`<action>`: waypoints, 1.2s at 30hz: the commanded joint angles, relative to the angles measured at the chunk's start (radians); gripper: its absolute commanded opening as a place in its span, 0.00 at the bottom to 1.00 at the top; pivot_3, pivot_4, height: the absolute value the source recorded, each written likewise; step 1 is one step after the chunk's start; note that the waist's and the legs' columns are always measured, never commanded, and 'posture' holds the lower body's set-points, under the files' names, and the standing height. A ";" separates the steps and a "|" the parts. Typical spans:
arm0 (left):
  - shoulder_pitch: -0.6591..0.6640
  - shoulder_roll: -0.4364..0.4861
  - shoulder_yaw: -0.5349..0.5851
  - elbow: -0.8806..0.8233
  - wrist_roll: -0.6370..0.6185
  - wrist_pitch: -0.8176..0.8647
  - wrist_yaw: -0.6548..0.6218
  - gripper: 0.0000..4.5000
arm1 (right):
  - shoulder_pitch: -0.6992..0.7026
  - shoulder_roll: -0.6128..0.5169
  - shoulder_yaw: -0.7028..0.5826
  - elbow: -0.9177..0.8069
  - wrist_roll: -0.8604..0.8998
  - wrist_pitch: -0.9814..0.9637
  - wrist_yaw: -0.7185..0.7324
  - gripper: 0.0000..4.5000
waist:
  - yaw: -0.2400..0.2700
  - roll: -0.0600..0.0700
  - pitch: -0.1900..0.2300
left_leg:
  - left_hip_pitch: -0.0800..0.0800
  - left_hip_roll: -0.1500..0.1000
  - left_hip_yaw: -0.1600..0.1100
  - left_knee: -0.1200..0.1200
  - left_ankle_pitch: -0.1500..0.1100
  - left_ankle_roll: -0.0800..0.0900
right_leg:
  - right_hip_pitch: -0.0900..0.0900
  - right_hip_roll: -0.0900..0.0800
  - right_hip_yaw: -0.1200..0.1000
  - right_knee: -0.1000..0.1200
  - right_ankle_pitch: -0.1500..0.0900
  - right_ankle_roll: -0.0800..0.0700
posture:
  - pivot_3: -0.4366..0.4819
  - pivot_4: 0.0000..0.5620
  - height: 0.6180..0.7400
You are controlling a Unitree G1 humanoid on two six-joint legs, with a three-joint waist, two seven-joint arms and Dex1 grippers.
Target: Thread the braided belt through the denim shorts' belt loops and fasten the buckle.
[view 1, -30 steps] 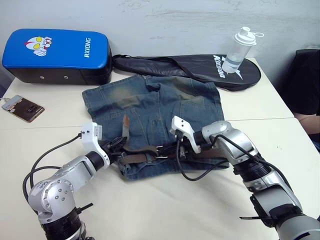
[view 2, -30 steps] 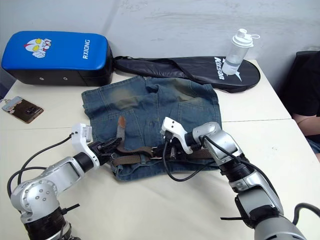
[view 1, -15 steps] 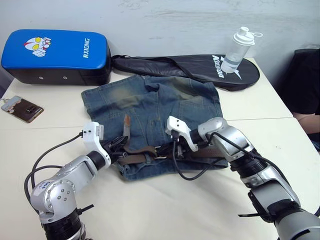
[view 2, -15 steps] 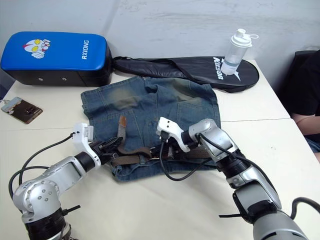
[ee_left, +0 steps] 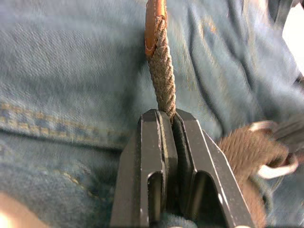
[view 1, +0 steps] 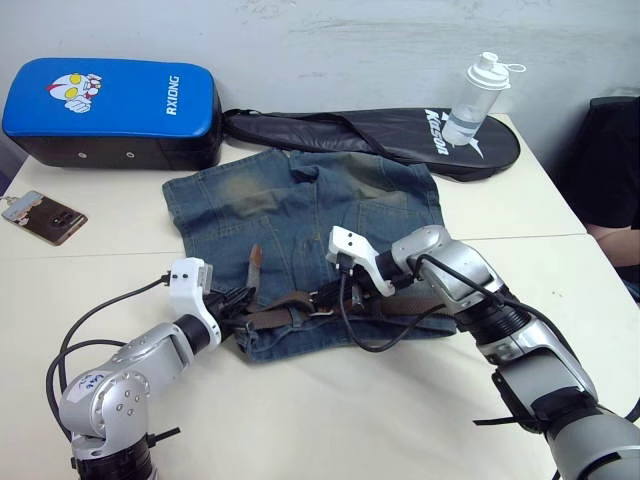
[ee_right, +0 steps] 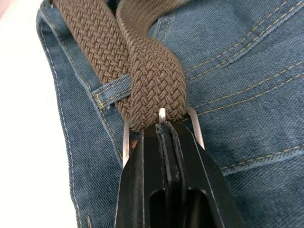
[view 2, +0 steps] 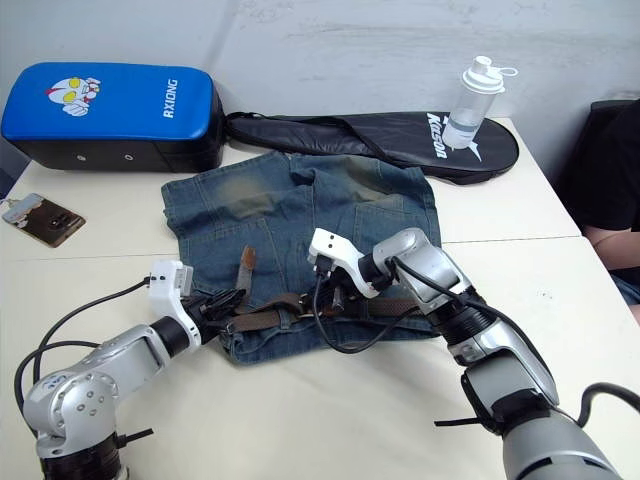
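Both arms reach low over the denim shorts (view 1: 300, 215) on the table (view 1: 330, 420), where the braided belt (view 1: 280, 308) lies along the waistband. The left gripper (ee_left: 167, 118) pinches the belt's tail; the right gripper (ee_right: 161, 127) is clamped on the buckle (ee_right: 126, 142). Since a second ago, the left gripper has drawn back toward the shorts' left edge and the right has stayed about in place.

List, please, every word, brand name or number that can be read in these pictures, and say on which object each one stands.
"RXIONG": white letters on the top face of the blue pad, beside a cartoon figure.
White brand word on the black racket bag, next to the bottle: it seems to begin with "K", the remaining letters are too small to read.
The denim shorts, the braided belt, the buckle and the phone: no readable text.
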 commanded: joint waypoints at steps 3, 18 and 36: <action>-0.023 -0.008 -0.001 0.000 -0.022 -0.003 -0.010 0.00 | 0.031 0.039 0.142 0.077 -0.102 -0.080 -0.010 0.01 | -0.001 0.000 -0.002 | 0.001 0.000 0.000 0.000 0.000 0.000 | 0.000 0.000 0.000 0.000 0.000 0.000 | 0.48 0.27 1.00; -0.404 -0.034 0.117 0.224 -0.256 0.079 -0.034 0.00 | 0.041 0.069 0.360 0.244 -0.404 -0.347 -0.005 0.01 | -0.026 -0.001 -0.021 | 0.036 0.002 -0.002 -0.008 -0.006 -0.007 | 0.032 0.002 -0.001 -0.002 -0.002 -0.005 | 0.48 0.27 1.00; -1.234 -0.074 -0.260 1.148 0.061 -0.368 -0.603 0.00 | 0.104 0.005 0.417 0.207 -0.524 -0.531 0.136 0.01 | 0.000 -0.002 -0.027 | 0.042 -0.001 -0.003 -0.020 0.002 -0.019 | 0.033 0.004 0.000 -0.005 0.000 -0.005 | 0.48 0.27 1.00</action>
